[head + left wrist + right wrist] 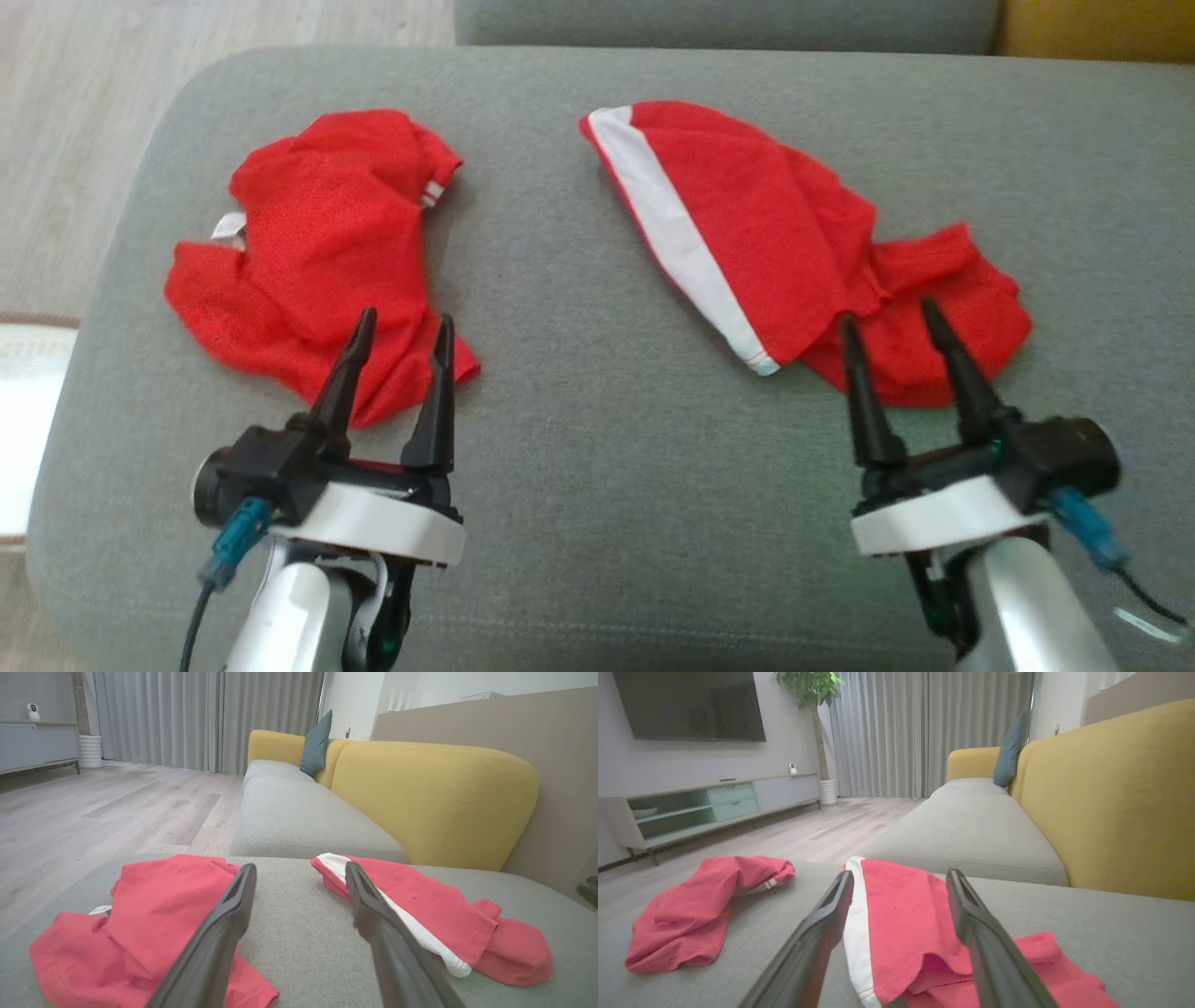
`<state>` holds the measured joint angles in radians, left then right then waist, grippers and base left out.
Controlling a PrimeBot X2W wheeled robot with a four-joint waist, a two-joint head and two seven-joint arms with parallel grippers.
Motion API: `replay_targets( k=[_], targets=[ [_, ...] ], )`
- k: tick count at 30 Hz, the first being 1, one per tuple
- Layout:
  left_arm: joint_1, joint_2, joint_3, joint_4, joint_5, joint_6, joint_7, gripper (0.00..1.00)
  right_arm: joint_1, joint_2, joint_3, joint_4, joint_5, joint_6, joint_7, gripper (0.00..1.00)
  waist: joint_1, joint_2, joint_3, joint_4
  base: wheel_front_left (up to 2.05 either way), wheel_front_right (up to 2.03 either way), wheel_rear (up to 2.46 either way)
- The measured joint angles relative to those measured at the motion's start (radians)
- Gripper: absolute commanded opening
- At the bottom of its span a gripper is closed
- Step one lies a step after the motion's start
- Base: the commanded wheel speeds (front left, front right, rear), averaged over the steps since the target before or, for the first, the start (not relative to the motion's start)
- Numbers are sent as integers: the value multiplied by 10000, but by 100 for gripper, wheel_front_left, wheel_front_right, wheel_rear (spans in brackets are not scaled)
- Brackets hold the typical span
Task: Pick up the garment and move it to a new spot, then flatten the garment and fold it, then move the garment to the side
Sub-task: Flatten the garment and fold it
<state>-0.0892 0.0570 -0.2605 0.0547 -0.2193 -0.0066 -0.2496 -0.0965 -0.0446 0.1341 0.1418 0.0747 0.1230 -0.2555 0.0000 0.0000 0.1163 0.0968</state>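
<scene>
Your left pincer [406, 317] and right pincer [889, 313] gape empty; a crumpled red garment [317, 243] and a white-striped red garment [747, 233] lie apart.

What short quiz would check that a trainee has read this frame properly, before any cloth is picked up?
1. Fill in: the left garment and the right garment both lie on a grey ___.
2. Which bears the broad white stripe? A the left garment, B the right garment, C neither.
3. True or false: the left gripper and the right gripper both stand open, holding nothing.
Key: 1 cushion; 2 B; 3 true.
</scene>
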Motion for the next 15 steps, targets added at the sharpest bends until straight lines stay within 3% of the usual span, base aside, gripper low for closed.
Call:
replay_targets(
  k=[15],
  targets=[
    [-420,-59,-276,123,-63,-201,0,100,-1594,-27,518,3323,-1609,2,405,100,0,0,945,719,0,0,0]
  ],
)
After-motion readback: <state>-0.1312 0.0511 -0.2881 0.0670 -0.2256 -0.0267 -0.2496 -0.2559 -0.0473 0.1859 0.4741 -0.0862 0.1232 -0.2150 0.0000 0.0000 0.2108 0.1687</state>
